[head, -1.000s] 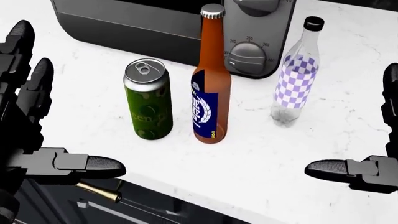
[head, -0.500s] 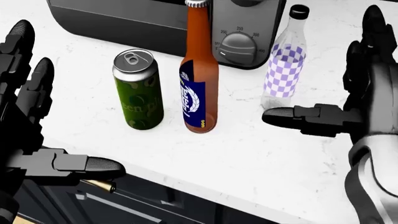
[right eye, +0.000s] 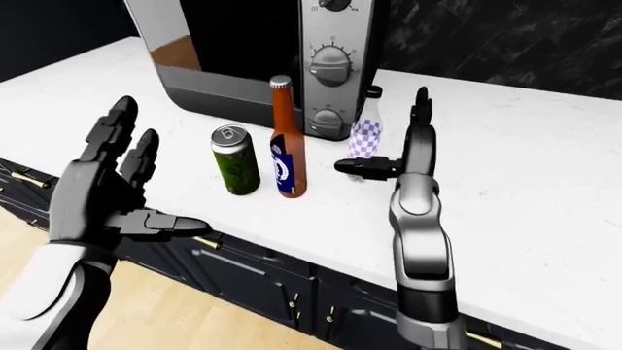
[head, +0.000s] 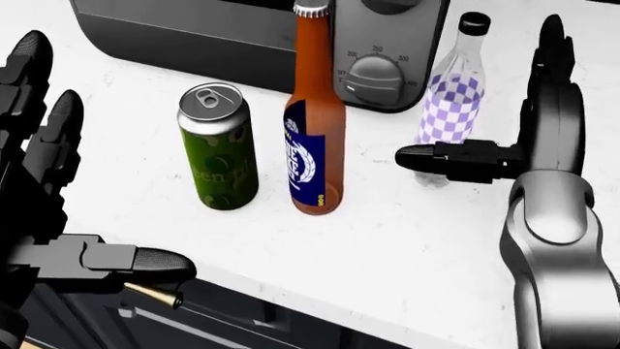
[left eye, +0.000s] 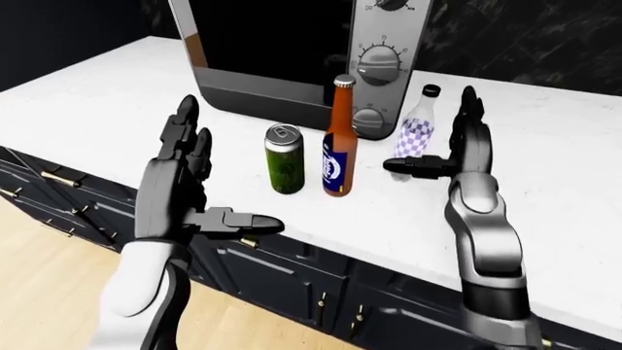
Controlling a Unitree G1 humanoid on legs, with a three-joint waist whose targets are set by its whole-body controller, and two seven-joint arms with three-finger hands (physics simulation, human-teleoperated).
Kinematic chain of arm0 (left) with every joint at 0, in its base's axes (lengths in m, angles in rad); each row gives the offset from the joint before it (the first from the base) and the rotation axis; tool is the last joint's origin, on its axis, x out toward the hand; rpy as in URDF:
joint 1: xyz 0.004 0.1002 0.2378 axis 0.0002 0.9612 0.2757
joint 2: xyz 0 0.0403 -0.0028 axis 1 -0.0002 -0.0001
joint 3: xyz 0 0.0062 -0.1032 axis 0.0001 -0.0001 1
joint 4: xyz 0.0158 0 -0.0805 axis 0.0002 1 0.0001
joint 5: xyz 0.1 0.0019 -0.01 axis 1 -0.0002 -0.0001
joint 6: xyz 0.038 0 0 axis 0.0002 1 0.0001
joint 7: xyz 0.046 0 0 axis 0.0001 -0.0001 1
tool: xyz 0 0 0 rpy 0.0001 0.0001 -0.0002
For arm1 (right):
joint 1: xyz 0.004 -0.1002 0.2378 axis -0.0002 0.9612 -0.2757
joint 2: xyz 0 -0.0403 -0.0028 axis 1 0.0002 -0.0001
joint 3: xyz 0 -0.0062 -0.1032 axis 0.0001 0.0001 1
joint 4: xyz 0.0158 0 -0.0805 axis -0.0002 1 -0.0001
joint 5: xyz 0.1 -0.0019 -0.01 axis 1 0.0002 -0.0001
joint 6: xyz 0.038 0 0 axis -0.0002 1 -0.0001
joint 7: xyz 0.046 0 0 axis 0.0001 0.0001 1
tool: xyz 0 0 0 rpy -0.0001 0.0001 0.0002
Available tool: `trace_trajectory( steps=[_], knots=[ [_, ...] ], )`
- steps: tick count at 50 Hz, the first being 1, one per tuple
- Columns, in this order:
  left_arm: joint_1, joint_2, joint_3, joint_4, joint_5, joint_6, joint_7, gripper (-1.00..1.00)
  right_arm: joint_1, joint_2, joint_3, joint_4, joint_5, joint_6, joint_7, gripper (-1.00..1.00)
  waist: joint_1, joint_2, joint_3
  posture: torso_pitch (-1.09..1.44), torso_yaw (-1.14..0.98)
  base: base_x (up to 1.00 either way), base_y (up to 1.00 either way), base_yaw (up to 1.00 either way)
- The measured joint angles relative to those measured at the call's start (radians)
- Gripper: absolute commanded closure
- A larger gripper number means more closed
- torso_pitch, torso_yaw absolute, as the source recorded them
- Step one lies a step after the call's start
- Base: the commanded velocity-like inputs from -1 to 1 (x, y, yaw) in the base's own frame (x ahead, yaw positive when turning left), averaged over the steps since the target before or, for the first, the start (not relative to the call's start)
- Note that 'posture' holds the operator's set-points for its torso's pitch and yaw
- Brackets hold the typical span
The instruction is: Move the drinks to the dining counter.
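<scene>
Nothing moved yet: can (head: 219,147), brown bottle (head: 314,116) and checked bottle (head: 451,98) stand mid-frame on my worktop (head: 407,240). Right hand (head: 523,145) beside the checked bottle, fingers wide; left hand (head: 43,189) spread, empty.

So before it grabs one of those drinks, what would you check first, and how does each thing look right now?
1. All drinks upright on the counter: green can, brown bottle, clear bottle. Ok.
2. Right hand open beside the clear bottle, thumb crossing its lower part. Ok.
3. Fingers closed round the clear bottle: not ok, not yet gripped.
4. Gap between clear bottle and brown bottle for the thumb. Ok.
5. Left hand open, clear of the can. Ok.
6. Clear bottle clear of the microwave behind. Cannot tell.
</scene>
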Motion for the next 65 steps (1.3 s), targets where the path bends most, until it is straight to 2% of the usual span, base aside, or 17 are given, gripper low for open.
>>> trace_trajectory(
  steps=[7,17,22,25,28,40,43,44,45,51,55,65],
  knots=[
    [-0.002,0.002,0.003,-0.005,-0.006,0.012,0.0,-1.0,-0.025,-0.004,0.003,0.078,-0.003,-0.037,0.001,-0.87,-0.004,-0.003,0.002,0.0,0.0,0.0,0.0,0.0],
    [-0.017,0.007,0.005,-0.008,-0.011,0.021,0.006,-1.0,-0.055,0.007,0.021,0.121,-0.01,-0.054,-0.002,-0.84,0.003,-0.002,0.006,0.0,0.0,0.0,0.0,0.0],
    [-0.008,0.005,0.007,0.004,-0.012,0.01,0.005,-1.0,-0.054,0.018,0.033,0.11,-0.011,-0.055,0.006,-0.65,0.005,-0.001,0.007,0.0,0.0,0.0,0.0,0.0],
    [-0.011,0.007,0.01,0.001,-0.013,0.014,0.006,-1.0,-0.061,0.019,0.033,0.098,-0.014,-0.044,0.01,-0.47,0.005,-0.001,0.008,0.0,0.0,0.0,0.0,0.0],
    [-0.014,0.008,0.01,-0.008,-0.015,0.019,0.007,-1.0,-0.066,0.019,0.033,0.09,-0.018,-0.038,0.012,-0.13,0.005,0.0,0.006,0.0,0.0,0.0,0.0,0.0],
    [-0.014,0.009,0.011,-0.018,-0.022,0.03,0.009,-1.0,-0.066,0.025,0.041,0.08,-0.025,-0.049,0.024,0.38,0.004,0.0,0.001,0.0,0.0,0.0,0.0,0.0],
    [-0.009,0.009,0.012,-0.014,-0.022,0.024,0.008,-1.0,-0.061,0.025,0.038,0.075,-0.02,-0.06,0.029,0.73,0.005,0.0,0.0,0.0,0.0,0.0,0.0,0.0],
    [-0.007,0.009,0.012,-0.012,-0.022,0.019,0.008,-1.0,-0.059,0.022,0.037,0.069,-0.02,-0.057,0.031,0.92,0.005,-0.001,0.0,0.0,0.0,0.0,0.0,0.0],
    [-0.005,0.009,0.012,-0.01,-0.021,0.016,0.008,-1.0,-0.056,0.02,0.034,0.06,-0.02,-0.052,0.032,1.0,0.006,-0.001,0.001,0.0,0.0,0.0,0.0,0.0],
    [-0.006,0.009,0.014,-0.012,-0.019,0.019,0.009,-1.0,-0.024,0.003,0.011,-0.031,-0.015,0.009,0.047,1.0,0.008,-0.004,0.005,0.0,0.0,0.0,0.0,0.0],
    [-0.017,0.012,0.009,-0.015,-0.018,0.029,0.009,-1.0,0.008,-0.011,-0.017,-0.16,0.007,0.085,0.066,1.0,0.01,-0.004,0.007,0.0,0.0,0.0,0.0,0.0],
    [-0.167,0.037,-0.009,0.085,-0.003,0.069,0.034,-1.0,0.063,-0.053,-0.115,-0.387,0.118,0.226,0.066,1.0,0.01,-0.011,0.008,0.0,0.0,0.0,0.0,0.0]
  ],
)
